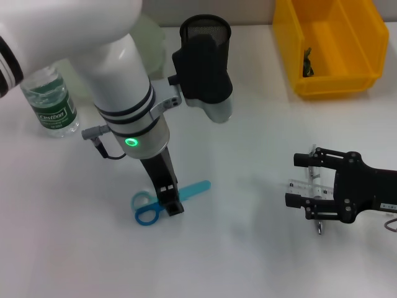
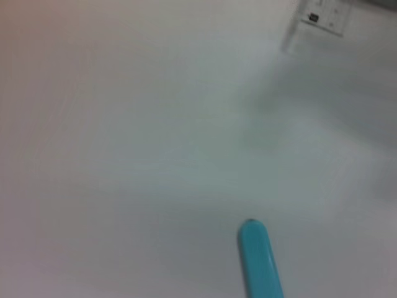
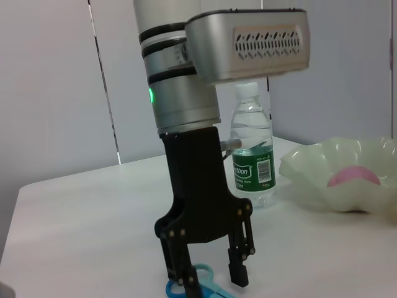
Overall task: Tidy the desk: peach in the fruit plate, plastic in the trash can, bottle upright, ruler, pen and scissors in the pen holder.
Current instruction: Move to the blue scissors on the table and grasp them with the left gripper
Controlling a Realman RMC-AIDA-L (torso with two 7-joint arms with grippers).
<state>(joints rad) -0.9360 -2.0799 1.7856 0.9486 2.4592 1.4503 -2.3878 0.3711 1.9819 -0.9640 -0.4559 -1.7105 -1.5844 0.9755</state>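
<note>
Blue scissors [image 1: 193, 190] lie on the white desk, handles toward the left; they also show in the left wrist view [image 2: 260, 261]. My left gripper [image 1: 169, 205] stands straight down over them, its open fingers straddling the scissors near the handles, as the right wrist view [image 3: 209, 276] shows. A clear ruler [image 1: 310, 184] lies between the open fingers of my right gripper [image 1: 301, 181] at the right; its end shows in the left wrist view [image 2: 319, 22]. The bottle [image 1: 53, 102] stands upright at the left. The peach [image 3: 353, 178] lies in the fruit plate [image 3: 310, 171]. A pen lies across the ruler.
A black mesh pen holder [image 1: 205, 28] stands at the back, partly behind my left wrist. A yellow bin [image 1: 322, 84] at the back right holds a dark item [image 1: 308, 62]. The fruit plate [image 1: 154, 34] sits behind my left arm.
</note>
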